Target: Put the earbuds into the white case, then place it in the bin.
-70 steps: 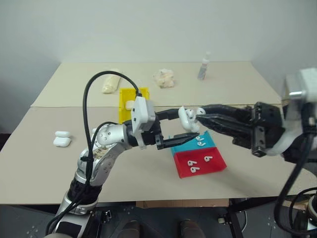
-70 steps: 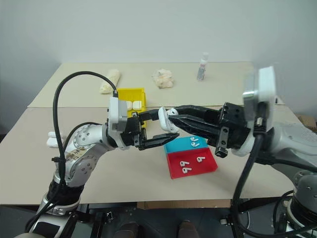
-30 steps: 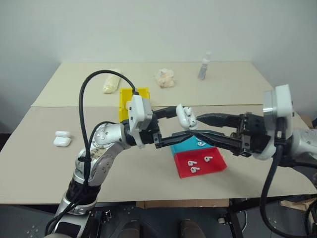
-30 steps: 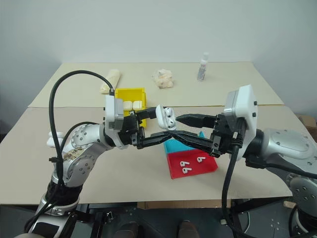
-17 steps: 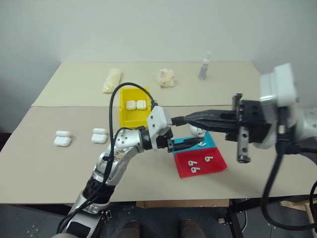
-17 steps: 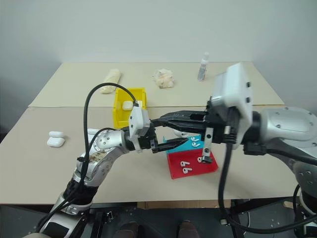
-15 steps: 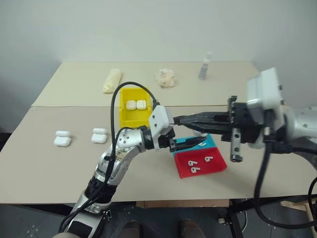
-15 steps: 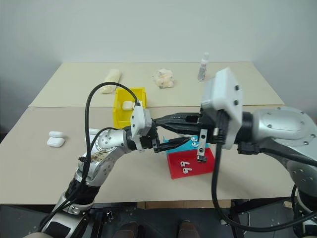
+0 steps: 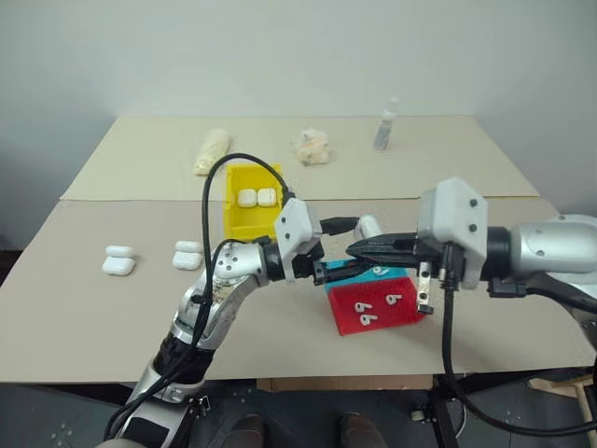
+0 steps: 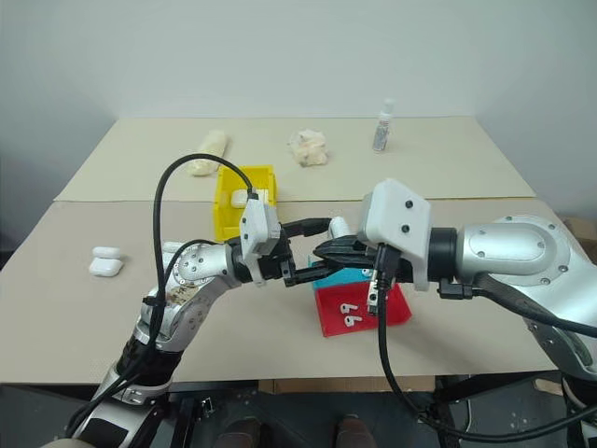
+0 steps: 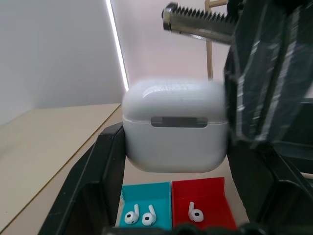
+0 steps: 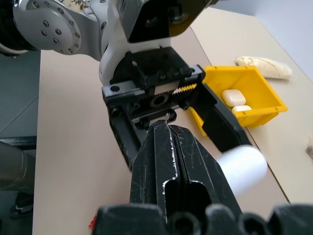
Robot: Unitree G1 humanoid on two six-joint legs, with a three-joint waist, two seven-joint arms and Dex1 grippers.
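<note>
Since a second ago my right gripper (image 9: 359, 250) has clenched empty, and the lid is now down on the white case (image 9: 369, 226). Head views: left gripper (image 10: 312, 250) grasps that case above the teal tray (image 10: 347, 277); the yellow bin (image 9: 244, 217) lies far-left, nearer my left arm. Left wrist view: case upright, lid up, long axis across the jaws. Right wrist view: clenched fingers (image 12: 183, 161) just beside it.

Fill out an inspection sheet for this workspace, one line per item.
Surface: tan table.
Job's things: closed white case held above the trays; yellow bin holds two cases; earbuds on the red tray and on the teal tray; spare cases.
Clutter: bottle; two pale lumps.
Grippers: left gripper shut on the case; right gripper shut, empty.
Cables: black cable on the left arm.
Surroundings: plain wall.
</note>
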